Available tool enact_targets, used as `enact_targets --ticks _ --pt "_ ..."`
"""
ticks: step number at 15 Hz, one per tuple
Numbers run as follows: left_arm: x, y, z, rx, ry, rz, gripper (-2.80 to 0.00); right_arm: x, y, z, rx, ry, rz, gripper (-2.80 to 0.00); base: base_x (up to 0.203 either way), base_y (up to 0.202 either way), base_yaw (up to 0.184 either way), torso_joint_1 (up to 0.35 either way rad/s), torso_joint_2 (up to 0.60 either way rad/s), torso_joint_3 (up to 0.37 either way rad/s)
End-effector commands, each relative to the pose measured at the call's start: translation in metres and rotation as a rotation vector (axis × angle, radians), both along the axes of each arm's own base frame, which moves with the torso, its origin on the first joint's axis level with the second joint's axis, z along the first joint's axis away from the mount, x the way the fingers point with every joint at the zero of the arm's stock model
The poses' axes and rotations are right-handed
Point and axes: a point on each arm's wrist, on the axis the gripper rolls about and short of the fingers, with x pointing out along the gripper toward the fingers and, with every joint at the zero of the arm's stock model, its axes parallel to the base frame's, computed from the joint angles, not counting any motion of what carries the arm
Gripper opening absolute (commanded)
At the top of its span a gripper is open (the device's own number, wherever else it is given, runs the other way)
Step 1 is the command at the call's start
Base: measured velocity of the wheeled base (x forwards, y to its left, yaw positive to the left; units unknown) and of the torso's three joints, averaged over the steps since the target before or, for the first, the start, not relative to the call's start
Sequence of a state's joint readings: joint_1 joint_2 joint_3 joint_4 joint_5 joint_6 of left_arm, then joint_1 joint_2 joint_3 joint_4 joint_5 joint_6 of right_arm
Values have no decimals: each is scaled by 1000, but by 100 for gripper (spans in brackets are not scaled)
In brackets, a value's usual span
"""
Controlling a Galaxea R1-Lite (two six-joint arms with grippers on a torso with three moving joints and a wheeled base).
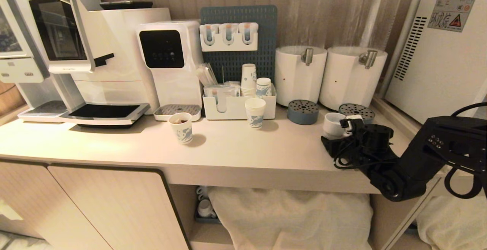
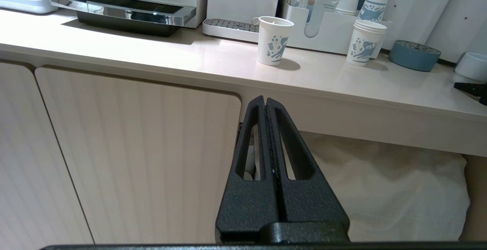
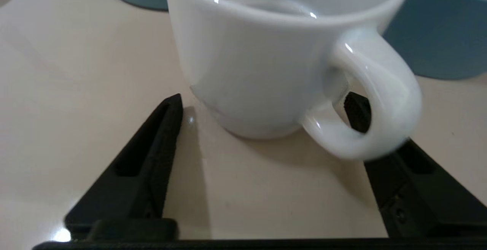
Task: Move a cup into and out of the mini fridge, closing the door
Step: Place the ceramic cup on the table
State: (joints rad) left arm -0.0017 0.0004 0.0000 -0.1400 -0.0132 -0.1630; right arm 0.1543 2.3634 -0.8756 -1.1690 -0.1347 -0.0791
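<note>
I have the right gripper (image 3: 266, 109) spread around the squat white ceramic cup (image 3: 266, 59), letting it go; next, pull away. The left gripper (image 2: 268, 105) hangs pressed together below.

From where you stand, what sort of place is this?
Most likely an office pantry or self-serve drinks counter. A coffee machine and a water dispenser stand on the countertop, with stacked paper cups and two clear-topped drink dispensers behind, and a mini fridge at the right.

Plain white cup (image 3: 262, 63), paper cups (image 1: 181, 128) white with blue print, blue pegboard (image 1: 243, 37), beige counter (image 1: 228, 147).
</note>
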Motion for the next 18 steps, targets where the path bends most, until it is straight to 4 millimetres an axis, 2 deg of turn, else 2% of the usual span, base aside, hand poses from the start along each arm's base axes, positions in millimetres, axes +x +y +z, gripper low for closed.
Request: enact_targets --ticks 1,5,11,15,18 --pt "3 0 -11 -1 34 -1 -280 -3 0 4 1 -7 2 0 0 0 0 0 0 0" --pt "3 0 -11 -1 34 -1 -280 -20 -1 25 4 -19 12 0 0 0 0 0 0 0" --pt "3 0 -11 -1 34 -1 -280 -63 -7 47 21 -6 28 0 0 0 0 0 0 0" --pt "3 0 -11 -1 34 -1 -280 -106 -13 76 45 -43 39 0 0 0 0 0 0 0" --pt "3 0 -11 -1 34 -1 -280 -138 -18 89 63 -54 60 0 0 0 0 0 0 0"
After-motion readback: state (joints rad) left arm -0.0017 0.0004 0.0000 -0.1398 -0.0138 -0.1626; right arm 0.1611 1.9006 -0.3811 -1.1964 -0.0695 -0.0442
